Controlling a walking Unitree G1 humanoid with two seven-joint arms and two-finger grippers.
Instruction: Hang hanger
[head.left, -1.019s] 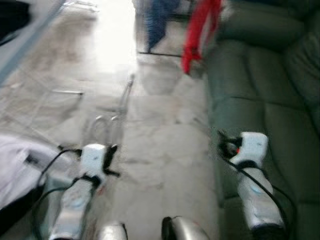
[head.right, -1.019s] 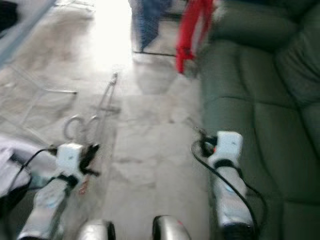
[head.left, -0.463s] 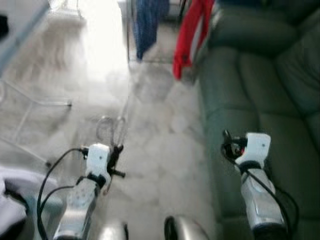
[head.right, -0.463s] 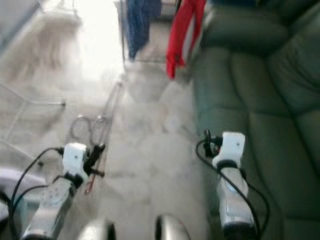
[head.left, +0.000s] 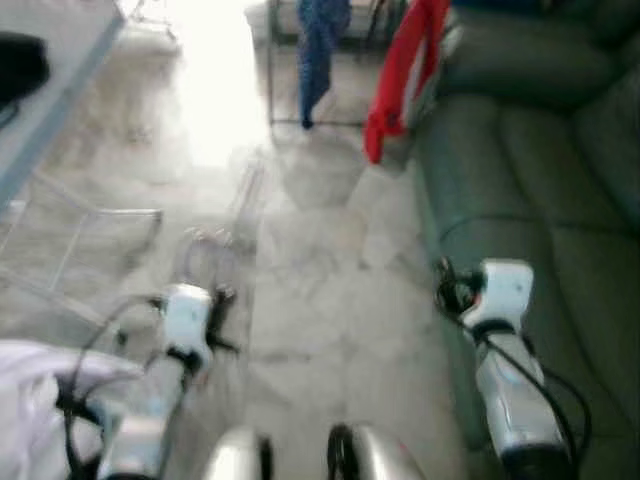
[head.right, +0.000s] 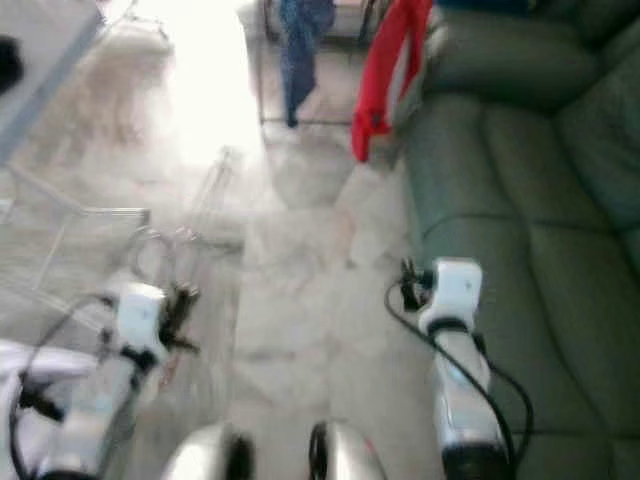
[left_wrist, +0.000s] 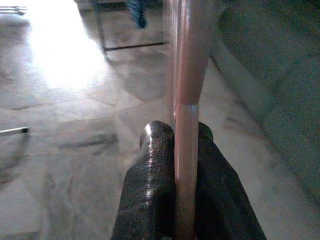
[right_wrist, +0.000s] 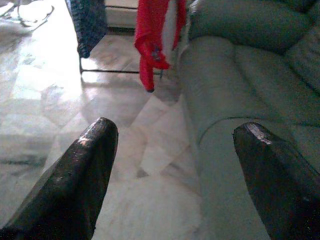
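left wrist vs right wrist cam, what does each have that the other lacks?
Left wrist: the left gripper shut on a thin pinkish metal hanger running up between its black fingers.

Right wrist: the right gripper open, nothing between its fingers, plus a red garment hanging ahead.

Both: pale marble floor, the dark green sofa and a blue hanging garment.

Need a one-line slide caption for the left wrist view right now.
Left gripper shut on a slim pink hanger bar, pointed across the pale marble floor beside the dark green sofa.
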